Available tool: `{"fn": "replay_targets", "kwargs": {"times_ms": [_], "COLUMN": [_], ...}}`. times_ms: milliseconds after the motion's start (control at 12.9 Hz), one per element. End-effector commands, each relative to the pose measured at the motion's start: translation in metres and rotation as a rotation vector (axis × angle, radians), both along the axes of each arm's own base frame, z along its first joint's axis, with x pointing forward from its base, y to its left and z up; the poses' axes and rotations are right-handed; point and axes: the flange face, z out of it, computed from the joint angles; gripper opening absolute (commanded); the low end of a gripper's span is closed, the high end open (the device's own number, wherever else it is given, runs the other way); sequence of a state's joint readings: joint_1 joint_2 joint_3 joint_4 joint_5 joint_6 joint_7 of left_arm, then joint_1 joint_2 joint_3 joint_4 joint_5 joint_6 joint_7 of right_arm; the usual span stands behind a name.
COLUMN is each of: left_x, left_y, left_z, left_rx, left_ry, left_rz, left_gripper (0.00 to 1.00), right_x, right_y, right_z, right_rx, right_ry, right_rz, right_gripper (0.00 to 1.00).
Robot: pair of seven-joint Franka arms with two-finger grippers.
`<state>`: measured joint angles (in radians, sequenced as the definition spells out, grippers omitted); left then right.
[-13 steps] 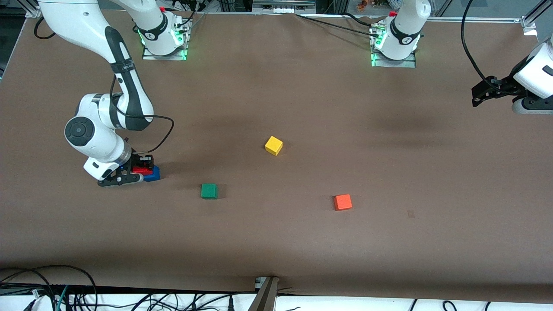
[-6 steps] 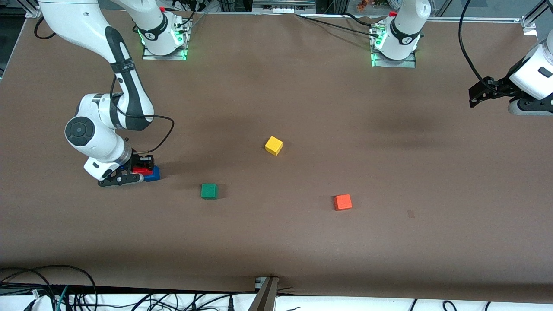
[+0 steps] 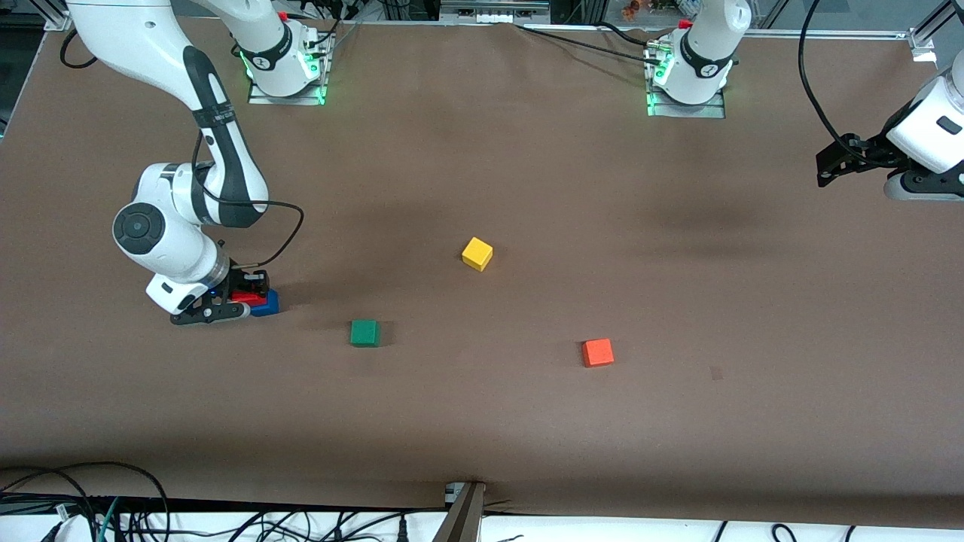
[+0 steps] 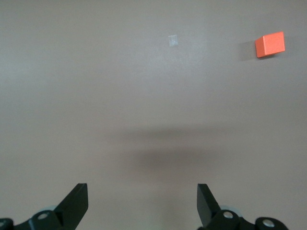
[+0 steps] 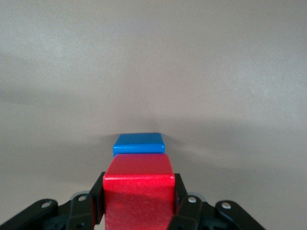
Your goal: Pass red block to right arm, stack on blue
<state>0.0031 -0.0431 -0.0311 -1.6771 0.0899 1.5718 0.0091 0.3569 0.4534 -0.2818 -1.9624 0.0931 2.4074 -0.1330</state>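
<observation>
The red block [image 5: 139,187] sits between the fingers [image 5: 98,199] of my right gripper [image 5: 139,192], which is shut on it. Just past it lies the blue cube [image 5: 138,143], of which I see mostly the top. In the front view the red block [image 3: 242,298] is low at the blue cube [image 3: 266,303], toward the right arm's end of the table, with my right gripper [image 3: 238,296] around it. Whether red rests on blue I cannot tell. My left gripper [image 3: 828,167] waits open and empty over the left arm's end of the table, its jaws [image 4: 141,194] wide apart.
A yellow cube [image 3: 477,254] lies mid-table. A green cube [image 3: 364,333] and an orange-red cube [image 3: 597,351] lie nearer the front camera. The orange-red cube [image 4: 270,44] also shows in the left wrist view. Cables run along the table's front edge.
The left arm's hand has drifted slightly toward the middle of the table. The right gripper, the red block and the blue cube have not visibly moved.
</observation>
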Motion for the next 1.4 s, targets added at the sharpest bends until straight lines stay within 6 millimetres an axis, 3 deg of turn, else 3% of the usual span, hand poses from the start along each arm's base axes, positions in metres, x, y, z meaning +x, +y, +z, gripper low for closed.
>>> {"fn": "replay_targets", "kwargs": {"times_ms": [0,930,1008,1085,1163,1318], "left_x": [0.005,0.004,0.004,0.004,0.004,0.003], "left_y": [-0.005,-0.008,-0.008,-0.007,-0.007,-0.007], "left_z": [0.006,0.005,0.005,0.005,0.005,0.008], "left_rx": [-0.018,-0.017,-0.017,-0.017,-0.017,-0.017], "left_ry": [-0.010,0.000,0.000,0.000,0.000,-0.003], "left_rz": [0.006,0.001,0.001,0.003,0.003,0.003], "left_gripper": [1.00,1.00,1.00,1.00,1.00,1.00], "right_x": [-0.003,-0.001,-0.001,-0.001,0.000,0.013], "right_y": [0.002,0.003,0.003,0.003,0.003,0.006], "right_z": [0.004,0.000,0.000,0.000,0.003,0.021], "right_rx": [0.015,0.022,0.022,0.022,0.023,0.027], "right_ry": [-0.015,-0.029,-0.029,-0.029,-0.033,-0.059], "right_rz": [-0.006,-0.015,-0.015,-0.015,-0.005,0.003], "right_gripper": [0.09,0.11,0.21,0.67,1.00,1.00]}}
